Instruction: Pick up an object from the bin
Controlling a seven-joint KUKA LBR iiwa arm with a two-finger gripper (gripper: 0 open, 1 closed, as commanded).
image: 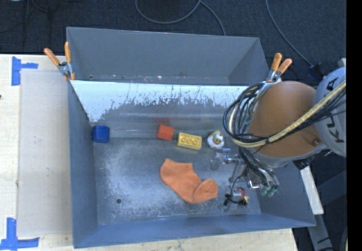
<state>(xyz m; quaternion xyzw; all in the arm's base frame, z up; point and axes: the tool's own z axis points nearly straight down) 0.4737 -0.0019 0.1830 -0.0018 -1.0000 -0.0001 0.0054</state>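
Just left of claw, orange cloth lies on bin floor.

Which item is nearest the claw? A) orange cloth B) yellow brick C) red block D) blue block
A. The orange cloth lies right beside the claw; the yellow brick and red block sit further back, the blue block far left.

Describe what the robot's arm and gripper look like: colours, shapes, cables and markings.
The arm is pale grey-white with dark lettering. A rounded orange-brown cover sits over its wrist, looped by a bundle of black and yellowish cables. The gripper below is a small, dark metal assembly with thin wires and tiny red and green parts.
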